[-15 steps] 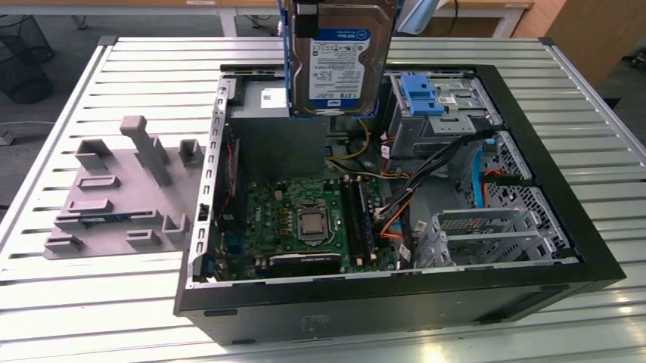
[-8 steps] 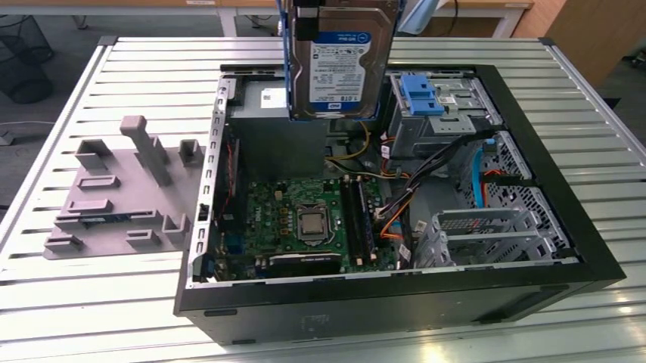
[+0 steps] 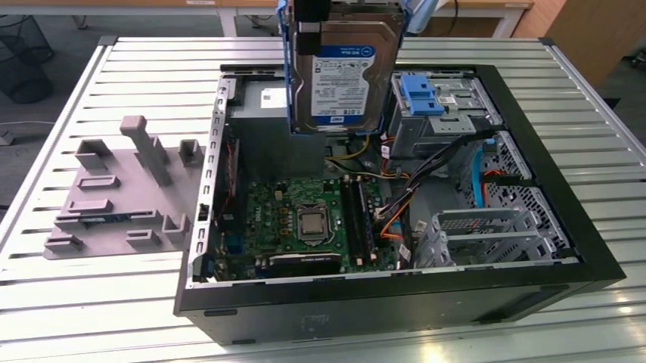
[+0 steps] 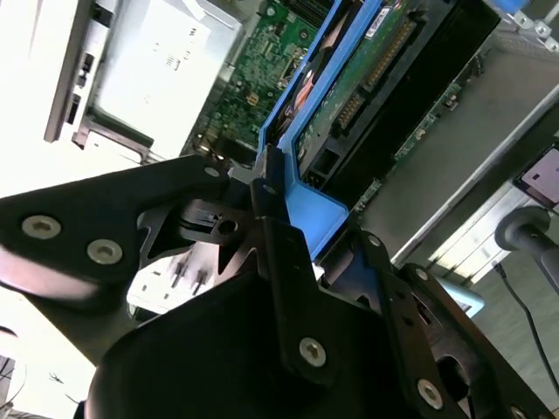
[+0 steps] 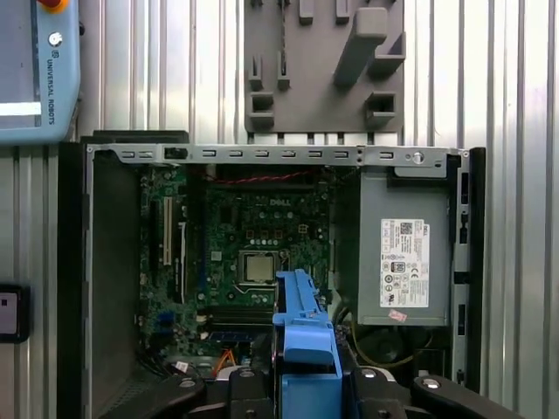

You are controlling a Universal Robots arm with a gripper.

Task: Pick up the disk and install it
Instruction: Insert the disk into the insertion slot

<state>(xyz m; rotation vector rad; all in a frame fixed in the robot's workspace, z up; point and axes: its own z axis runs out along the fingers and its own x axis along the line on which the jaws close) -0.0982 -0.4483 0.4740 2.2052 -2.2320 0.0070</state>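
The disk [image 3: 343, 76], a silver drive with a white-and-blue label in a blue bracket, hangs upright in the air over the far part of the open computer case [image 3: 404, 291]. My gripper [image 3: 343, 9] is shut on the bracket's upper end at the top edge of the exterior view. In the second wrist view the black fingers [image 4: 272, 229] clamp the blue bracket [image 4: 314, 209], and the disk's circuit-board side [image 4: 371, 83] runs away from them. In the first wrist view the bracket [image 5: 306, 327] sticks out between the gripper [image 5: 306, 377] parts, above the motherboard.
Inside the case lie a green motherboard [image 3: 302, 219], a grey power supply box [image 5: 403, 262] and a drive bay with a blue latch [image 3: 422, 94] at the exterior view's right of the disk. A grey holder fixture [image 3: 126, 189] lies on the slatted table [image 3: 111, 295]. A teach pendant [image 5: 39, 70] rests nearby.
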